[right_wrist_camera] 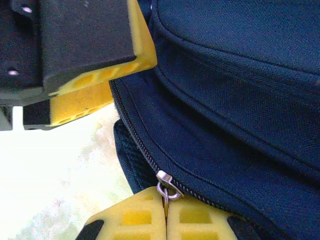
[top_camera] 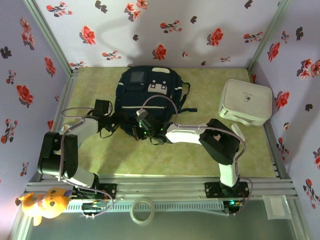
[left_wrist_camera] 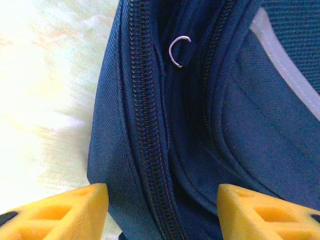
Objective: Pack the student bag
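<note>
Two arms reach in from the near edge of the tabletop to the student bag. The bag lies flat at the middle of the tabletop, its long axis running 6 to 12 o'clock in the overhead view. It sits roughly at 1 o'clock from the left arm's base and 11 o'clock from the right's.

Both arms work at the bag's near end. The right gripper has its fingers pressed together on the metal zipper pull, gripping it at the bag's near corner. From the pull, the zipper track climbs toward 11 o'clock in the right wrist view, and any draw on the zip would likely have to follow that line.

Just beside it, toward 9 o'clock overhead, the left gripper has its fingers parted and holds nothing. One yellow pad sits on each side of the bag's zippered edge, which runs away toward 12 o'clock in the left wrist view. Farther up that seam, a small metal ring sits untouched.

The right arm appears to have charge of the zip, with the left placed to pinch and steady the fabric. Beyond them, at 3 o'clock from the bag, a white box rests well apart.
</note>
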Tool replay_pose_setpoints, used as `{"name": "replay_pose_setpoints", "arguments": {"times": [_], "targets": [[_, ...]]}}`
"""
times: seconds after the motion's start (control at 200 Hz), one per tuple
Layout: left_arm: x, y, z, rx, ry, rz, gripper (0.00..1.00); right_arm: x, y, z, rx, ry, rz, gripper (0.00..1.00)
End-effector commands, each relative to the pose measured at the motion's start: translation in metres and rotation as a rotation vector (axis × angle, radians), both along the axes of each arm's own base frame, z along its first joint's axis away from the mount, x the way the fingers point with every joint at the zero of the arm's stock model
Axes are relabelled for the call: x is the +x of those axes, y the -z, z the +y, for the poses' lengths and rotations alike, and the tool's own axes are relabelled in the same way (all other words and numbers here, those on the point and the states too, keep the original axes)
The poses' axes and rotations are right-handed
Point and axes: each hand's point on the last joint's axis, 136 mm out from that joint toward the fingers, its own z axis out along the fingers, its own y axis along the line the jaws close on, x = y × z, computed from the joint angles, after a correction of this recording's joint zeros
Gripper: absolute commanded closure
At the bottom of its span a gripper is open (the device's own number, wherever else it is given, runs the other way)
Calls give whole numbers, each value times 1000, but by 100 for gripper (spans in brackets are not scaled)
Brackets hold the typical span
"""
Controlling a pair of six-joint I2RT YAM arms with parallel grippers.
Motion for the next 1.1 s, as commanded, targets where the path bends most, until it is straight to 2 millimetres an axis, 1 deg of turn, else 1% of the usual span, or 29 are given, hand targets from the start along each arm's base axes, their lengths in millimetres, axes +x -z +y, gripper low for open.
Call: {"name": "replay_pose_setpoints", "arguments": {"times": [0.0, 0.1, 0.215, 0.3, 0.44, 0.525, 0.62, 0.775, 1.025, 1.095], "targets": [[5, 0, -7, -30, 12, -2, 43, -2, -8, 10, 23, -20, -7, 100], [4, 5, -7, -24, 14, 12, 49, -2, -6, 8, 16, -12, -7, 100], [4, 7, -4, -6, 7, 12, 63, -2, -5, 4, 2, 0, -8, 100], [3, 9, 1, 20, -3, 15, 73, 1, -6, -4, -18, 25, -20, 100], [3, 7, 9, 65, -6, 2, 82, 4, -8, -28, -64, 70, -17, 100], [3, 5, 13, 96, 0, -15, 87, 3, -8, -47, -90, 97, -13, 100], [4, 1, 15, 117, 4, -29, 90, 3, -3, -75, -149, 138, -7, 100], [8, -4, 15, 120, 9, -40, 93, 10, 3, -118, -226, 219, -4, 100], [7, -8, 15, 137, 33, -45, 94, 27, -1, -167, -290, 370, -37, 100], [6, -8, 16, 140, 36, -42, 94, 32, -1, -177, -286, 422, -34, 100]]}}
